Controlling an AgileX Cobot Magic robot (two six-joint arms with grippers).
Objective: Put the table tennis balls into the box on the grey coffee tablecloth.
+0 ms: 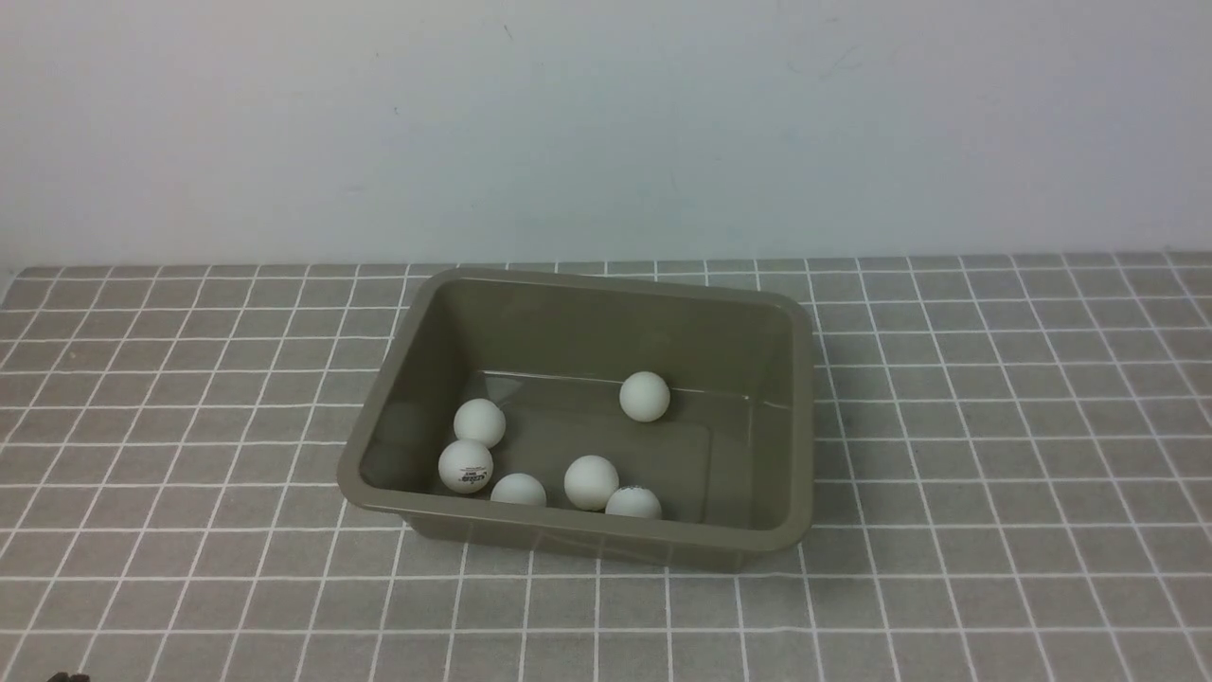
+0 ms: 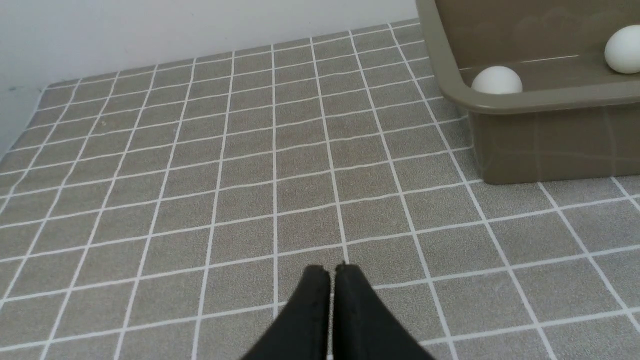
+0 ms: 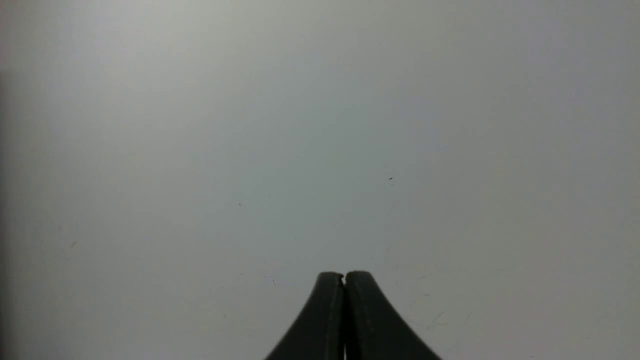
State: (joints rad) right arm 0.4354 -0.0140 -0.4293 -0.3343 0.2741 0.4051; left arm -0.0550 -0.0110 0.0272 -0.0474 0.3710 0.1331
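The olive-grey box stands in the middle of the grey coffee tablecloth. Several white table tennis balls lie inside it: one near the far wall, the others grouped near the front wall, among them one with a dark logo. In the left wrist view the box corner shows with two balls behind its rim. My left gripper is shut and empty above the cloth, apart from the box. My right gripper is shut and empty, facing a blank wall. Neither gripper shows in the front view.
A pale wall rises behind the table's far edge. Bare checked cloth stretches on both sides of the box and in front of it.
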